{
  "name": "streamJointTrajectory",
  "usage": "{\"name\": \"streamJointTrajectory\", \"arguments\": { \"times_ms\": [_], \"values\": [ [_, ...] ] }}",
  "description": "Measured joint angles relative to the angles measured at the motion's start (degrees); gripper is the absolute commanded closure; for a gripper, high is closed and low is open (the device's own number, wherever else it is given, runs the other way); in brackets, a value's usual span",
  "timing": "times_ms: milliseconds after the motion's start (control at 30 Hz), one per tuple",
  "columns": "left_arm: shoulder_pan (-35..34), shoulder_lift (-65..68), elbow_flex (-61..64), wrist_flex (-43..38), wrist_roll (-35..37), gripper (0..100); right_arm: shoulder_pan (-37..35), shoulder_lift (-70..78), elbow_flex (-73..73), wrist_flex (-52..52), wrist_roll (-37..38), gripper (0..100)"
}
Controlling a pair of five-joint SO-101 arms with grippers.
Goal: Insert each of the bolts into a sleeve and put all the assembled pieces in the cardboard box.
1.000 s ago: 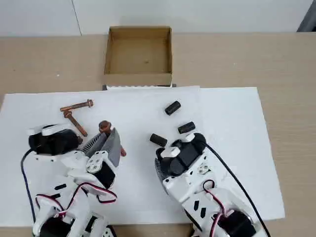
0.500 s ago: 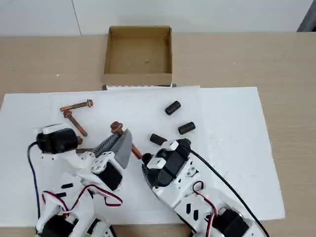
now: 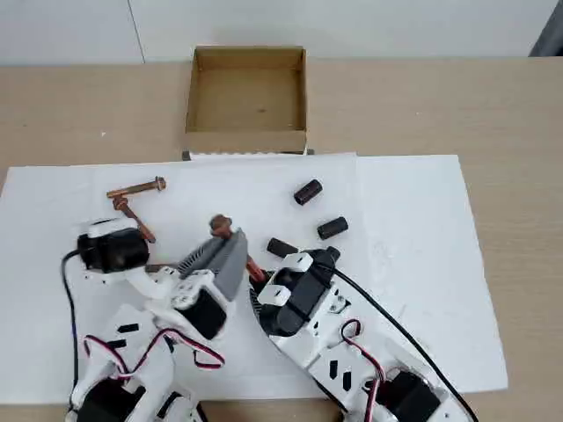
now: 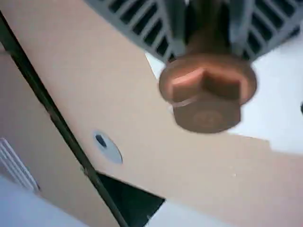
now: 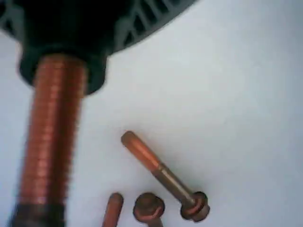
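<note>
High view, lower centre: clamps a copper hex-head bolt [image 3: 236, 247] in the closed left gripper [image 3: 227, 246], head up; threaded end sunk into a black sleeve [image 5: 94, 71] pinched by the right gripper [image 5: 71, 23]. Loose sleeves [image 3: 307, 191] just above; cardboard box [image 3: 247, 141] at top centre.

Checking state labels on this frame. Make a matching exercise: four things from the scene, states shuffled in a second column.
1. brown cardboard box
2. copper hex-head bolt in the left claw
3. loose copper bolt nearest the box
4. black cylindrical sleeve in the right claw

A. gripped, head sticking out
B. holds no bolts or sleeves
C. the gripped bolt's thread entering its end
D. lying on the white paper sheet

Pairs: 1-B, 2-A, 3-D, 4-C
</note>
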Motion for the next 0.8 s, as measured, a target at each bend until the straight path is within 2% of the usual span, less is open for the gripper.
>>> {"name": "streamJointTrajectory", "arguments": {
  "times_ms": [433,800],
  "values": [
    [1.2,-0.4,3.4,-2.5,-6.5,100,0.2,0.2,0.5,0.2,0.0,99.5],
    [0.4,-0.3,4.8,-4.3,-7.3,100,0.0,0.1,0.3,0.1,0.0,99.5]
  ]
}}
